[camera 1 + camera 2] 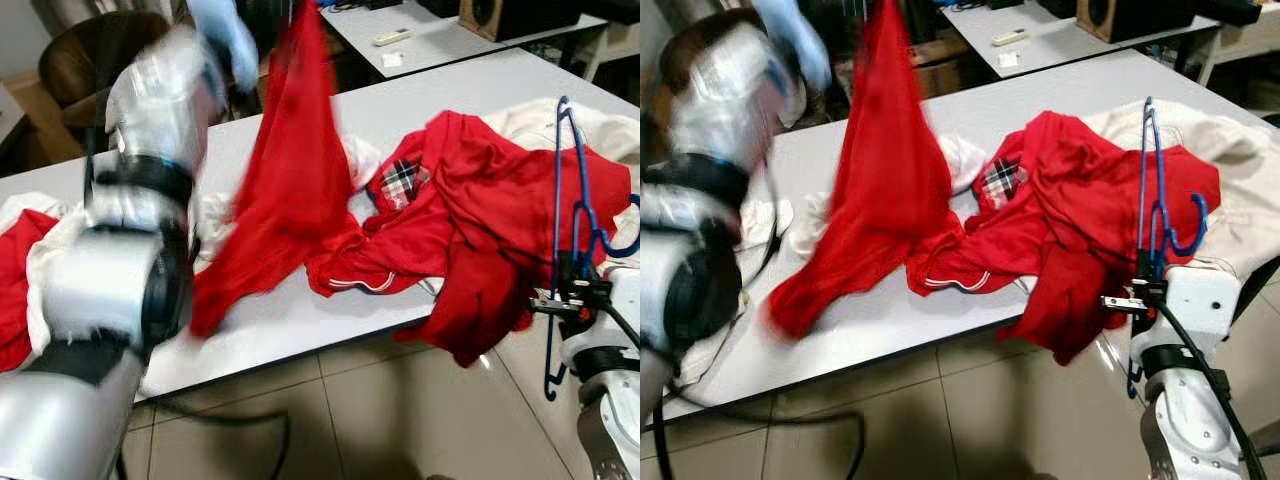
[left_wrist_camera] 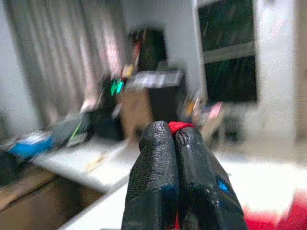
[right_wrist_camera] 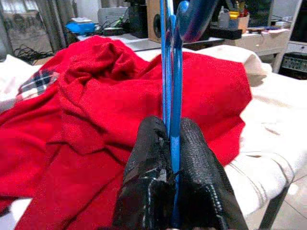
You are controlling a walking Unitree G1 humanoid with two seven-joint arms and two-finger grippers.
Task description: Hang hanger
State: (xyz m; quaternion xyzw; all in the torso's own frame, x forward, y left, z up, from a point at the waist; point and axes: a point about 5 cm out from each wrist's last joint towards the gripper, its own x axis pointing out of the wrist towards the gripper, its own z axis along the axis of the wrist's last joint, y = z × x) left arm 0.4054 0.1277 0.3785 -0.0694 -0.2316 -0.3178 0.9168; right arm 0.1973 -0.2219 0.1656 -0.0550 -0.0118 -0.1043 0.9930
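Hanger: blue plastic hanger [image 1: 558, 230], upright at the table's near right edge, hook away from the red shirt pile [image 1: 470, 200].
Right end effector [image 3: 171, 158]: clamped on the hanger's thin bar.
Left end effector [image 2: 175, 136]: closed on a pinch of red fabric, raising a red garment [image 1: 285, 170] off the grey table [image 1: 290, 320].
Step in hand: likely swinging garment to spread it out.
Doing it well: keep the hanger steady, find the neck opening first, avoid snagging the pile.
Nearby: white clothing [image 1: 590, 125] under the reds.
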